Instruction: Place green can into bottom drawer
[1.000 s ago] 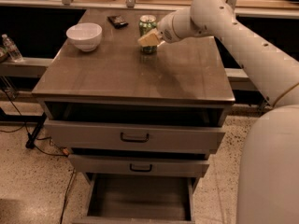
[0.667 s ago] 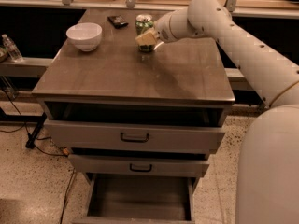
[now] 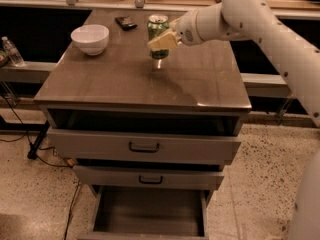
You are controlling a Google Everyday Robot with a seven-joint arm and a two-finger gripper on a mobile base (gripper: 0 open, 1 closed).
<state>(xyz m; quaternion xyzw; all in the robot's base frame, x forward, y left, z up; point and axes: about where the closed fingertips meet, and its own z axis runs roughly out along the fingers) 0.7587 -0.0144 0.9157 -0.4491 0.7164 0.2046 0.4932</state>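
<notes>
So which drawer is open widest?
The bottom drawer: open widest, its dark inside exposed; the two handled drawers above barely stick out. The gripper holds the green can over the cabinet top.

White bowl (image 3: 90,38), dark object (image 3: 125,22), plastic bottle (image 3: 11,50).

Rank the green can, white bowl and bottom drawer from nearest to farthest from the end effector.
1. green can, held in the end effector over the tabletop's rear.
2. white bowl, rear left.
3. bottom drawer, open, lowest.

Dim, warm light; tabletop (image 3: 115,81) glare (under the gripper (image 3: 160,42)).
</notes>
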